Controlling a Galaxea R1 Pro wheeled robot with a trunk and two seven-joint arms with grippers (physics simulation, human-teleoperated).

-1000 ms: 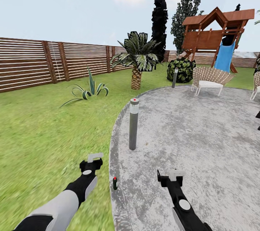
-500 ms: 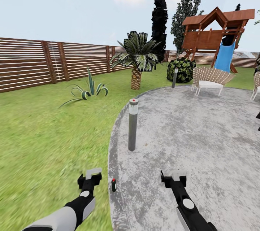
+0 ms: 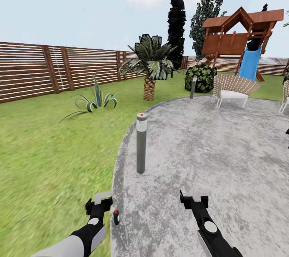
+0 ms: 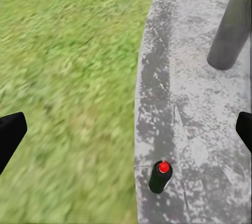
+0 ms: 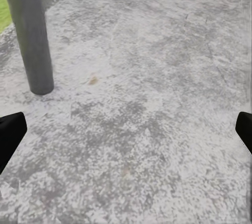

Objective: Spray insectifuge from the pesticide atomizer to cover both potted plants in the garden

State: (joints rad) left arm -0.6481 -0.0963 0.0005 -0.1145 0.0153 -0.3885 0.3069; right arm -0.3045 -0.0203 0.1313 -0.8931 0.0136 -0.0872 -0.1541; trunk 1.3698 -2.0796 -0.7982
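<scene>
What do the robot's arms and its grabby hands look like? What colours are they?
The left arm has a light grey shell that turns black toward the wrist, with a small round grey cap on top. The right arm is black with the same round grey cap. The left gripper and right gripper each have a pale grey block and black fingers.

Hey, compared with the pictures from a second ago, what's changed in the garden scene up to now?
Mostly the camera moved: the whole head view slid left, so the bollard lamp, the palm and the pesticide atomizer shifted together. The left gripper drew back toward the robot and now sits beside the atomizer, which stands on the patio edge. Nothing was grasped; both grippers, including the right gripper, stay open and empty.
</scene>
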